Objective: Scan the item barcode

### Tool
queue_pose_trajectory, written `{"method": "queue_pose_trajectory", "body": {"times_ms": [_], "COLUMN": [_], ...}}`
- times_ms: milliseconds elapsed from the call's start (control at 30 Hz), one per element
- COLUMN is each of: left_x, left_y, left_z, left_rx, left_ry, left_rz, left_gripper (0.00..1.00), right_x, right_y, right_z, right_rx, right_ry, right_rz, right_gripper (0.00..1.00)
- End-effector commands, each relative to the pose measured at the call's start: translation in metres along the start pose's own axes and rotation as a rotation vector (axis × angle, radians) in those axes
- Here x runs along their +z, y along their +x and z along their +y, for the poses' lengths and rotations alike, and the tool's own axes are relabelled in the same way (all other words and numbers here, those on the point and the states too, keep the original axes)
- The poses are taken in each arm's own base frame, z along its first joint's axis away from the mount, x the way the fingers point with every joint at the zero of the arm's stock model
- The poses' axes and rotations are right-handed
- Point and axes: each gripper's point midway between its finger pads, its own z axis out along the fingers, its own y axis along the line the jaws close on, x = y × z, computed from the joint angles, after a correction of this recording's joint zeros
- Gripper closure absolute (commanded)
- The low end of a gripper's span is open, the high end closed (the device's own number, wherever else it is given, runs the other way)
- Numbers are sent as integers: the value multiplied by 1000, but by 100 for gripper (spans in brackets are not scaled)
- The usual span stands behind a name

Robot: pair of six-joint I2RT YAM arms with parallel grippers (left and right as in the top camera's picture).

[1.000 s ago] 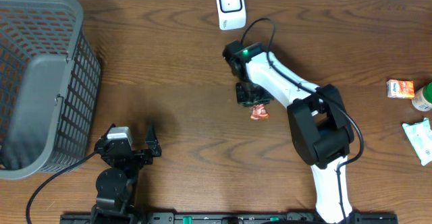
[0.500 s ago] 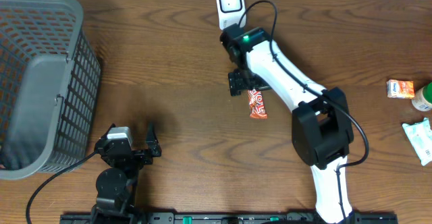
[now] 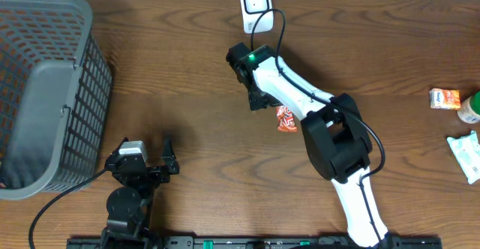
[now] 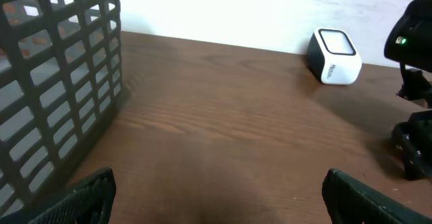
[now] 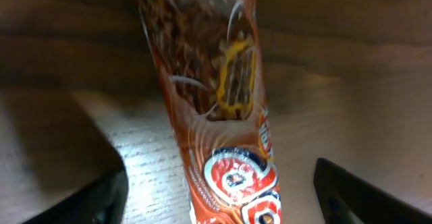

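My right gripper [image 5: 219,187] stands spread wide, jaws clear of the orange snack packet [image 5: 209,82] lying mid-frame between them, and my left gripper [image 4: 216,200] gapes released too.

Snack wrapper [image 5: 217,109] — both ends off-frame

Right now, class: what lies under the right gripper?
A red-orange snack packet lies on the wooden table, between the open fingers of the right gripper. Its underside, and any barcode there, is hidden.
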Motion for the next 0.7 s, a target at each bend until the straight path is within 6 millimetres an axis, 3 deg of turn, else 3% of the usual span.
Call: {"method": "queue_pose_trajectory", "body": {"times_ms": [0,133,267,400,533,667], "left_x": [2,2,2,2,2,2], "left_y": [12,12,12,12,13,13], "left_z": [3,3,3,3,3,3], "left_rx": [21,21,21,21,22,21], "left_ry": [-11,-11,-11,-11,-11,-11], "left_rz": [34,34,34,34,34,34], "left_gripper": [2,2,2,2,2,2], "right_x": [41,68,88,105,116,116], "right_y": [16,42,75,93,107,112], "right_z": [1,-3,-12,-8,0,12], "right_rx": [-19,-44,-92,-154,-154,-142], "right_ry": [89,165,262,290,266,193], "right_rz": [66,167,296,359,413,446], "right_gripper": [25,40,41,45,75,88]}}
